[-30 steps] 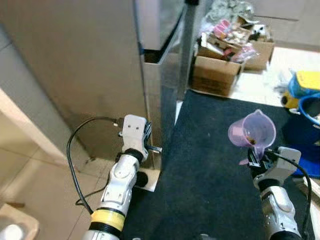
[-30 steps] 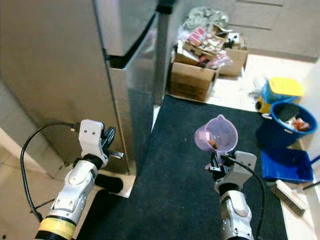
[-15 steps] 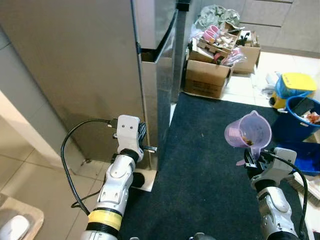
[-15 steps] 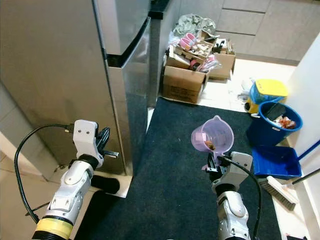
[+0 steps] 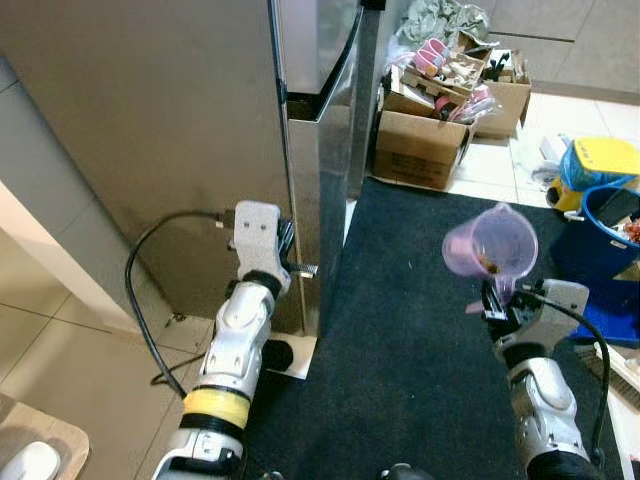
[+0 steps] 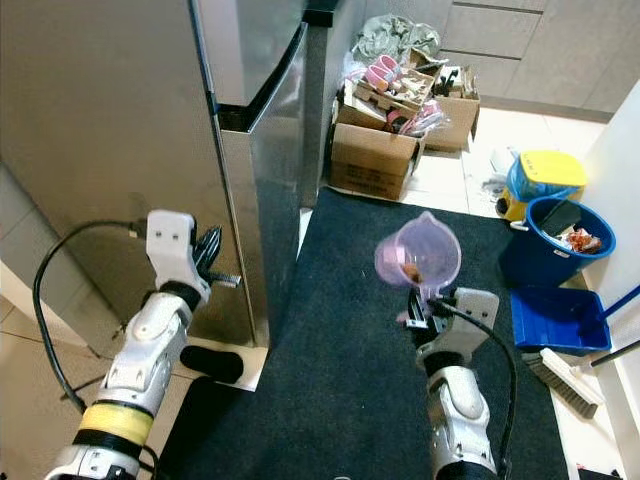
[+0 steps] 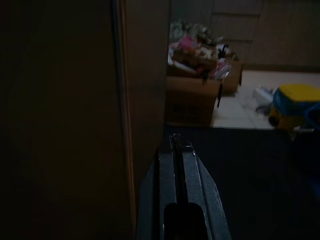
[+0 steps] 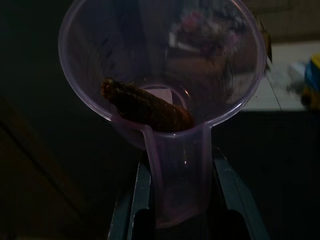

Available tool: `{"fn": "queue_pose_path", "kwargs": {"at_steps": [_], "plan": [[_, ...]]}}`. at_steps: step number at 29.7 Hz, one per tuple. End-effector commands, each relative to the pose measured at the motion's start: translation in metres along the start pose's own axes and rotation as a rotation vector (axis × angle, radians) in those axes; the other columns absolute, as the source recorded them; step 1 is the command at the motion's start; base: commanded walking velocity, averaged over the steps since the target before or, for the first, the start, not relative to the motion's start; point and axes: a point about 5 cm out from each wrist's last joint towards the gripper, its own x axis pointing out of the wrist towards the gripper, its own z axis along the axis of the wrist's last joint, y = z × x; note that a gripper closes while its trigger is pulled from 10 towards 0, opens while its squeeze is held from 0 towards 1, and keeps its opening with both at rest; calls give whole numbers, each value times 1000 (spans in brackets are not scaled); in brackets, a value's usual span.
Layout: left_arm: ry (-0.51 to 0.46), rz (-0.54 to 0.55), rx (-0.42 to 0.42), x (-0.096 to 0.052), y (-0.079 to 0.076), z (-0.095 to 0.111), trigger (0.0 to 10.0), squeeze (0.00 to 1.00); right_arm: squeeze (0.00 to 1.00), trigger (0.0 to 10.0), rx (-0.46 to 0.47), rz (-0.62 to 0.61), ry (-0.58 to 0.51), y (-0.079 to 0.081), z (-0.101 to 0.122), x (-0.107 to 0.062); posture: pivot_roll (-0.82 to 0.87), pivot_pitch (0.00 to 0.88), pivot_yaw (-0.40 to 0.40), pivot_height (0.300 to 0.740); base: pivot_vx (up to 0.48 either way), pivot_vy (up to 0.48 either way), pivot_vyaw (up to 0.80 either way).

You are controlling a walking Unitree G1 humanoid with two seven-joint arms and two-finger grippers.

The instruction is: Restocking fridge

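Observation:
The tall steel fridge [image 5: 200,120] stands at the left with its doors closed. My left gripper [image 5: 303,268] is at the lower door's front edge, well below the seam between the doors. Its fingers [image 7: 170,165] are pressed together, shut with nothing between them. My right gripper [image 5: 497,300] is shut on the handle of a clear purple jug [image 5: 490,245], held upright over the dark mat. A brown, sausage-shaped item [image 8: 147,106] lies in the bottom of the purple jug [image 8: 160,65].
A dark mat [image 5: 400,340] covers the floor in front of the fridge. Open cardboard boxes [image 5: 425,150] full of packages stand beyond it. At the right are a blue bucket [image 6: 570,235], a yellow-lidded container [image 6: 545,175], a blue dustpan [image 6: 555,320] and a brush [image 6: 562,372].
The whole view has shifted slightly, so the camera moved. The left gripper stays at the fridge door edge. The right gripper still holds the jug, now a little higher.

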Motion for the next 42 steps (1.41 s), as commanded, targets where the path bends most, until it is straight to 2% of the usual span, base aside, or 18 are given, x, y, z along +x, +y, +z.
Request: {"fn": "queue_pose_path", "kwargs": {"at_steps": [1, 11, 15, 28, 42], "plan": [[10, -2, 16, -2, 5, -2, 10000, 0, 0, 10000, 15, 1, -25, 2, 5, 1, -68, 96, -1, 740, 0, 0, 0], [22, -60, 5, -7, -8, -8, 10000, 0, 0, 10000, 16, 2, -21, 5, 5, 1, -63, 94, 1, 740, 0, 0, 0], [26, -71, 8, -8, -11, -10, 10000, 0, 0, 10000, 15, -6, -13, 3, 3, 0, -66, 95, 2, 740, 391, 0, 0], [27, -72, 2, -9, -12, -10, 10000, 0, 0, 10000, 10, -23, 6, -2, 0, -2, -65, 93, 1, 740, 402, 0, 0], [38, -69, -8, -17, -9, -14, 10000, 0, 0, 10000, 5, -29, 18, -5, -3, -3, -66, 92, 1, 740, 0, 0, 0]]}}
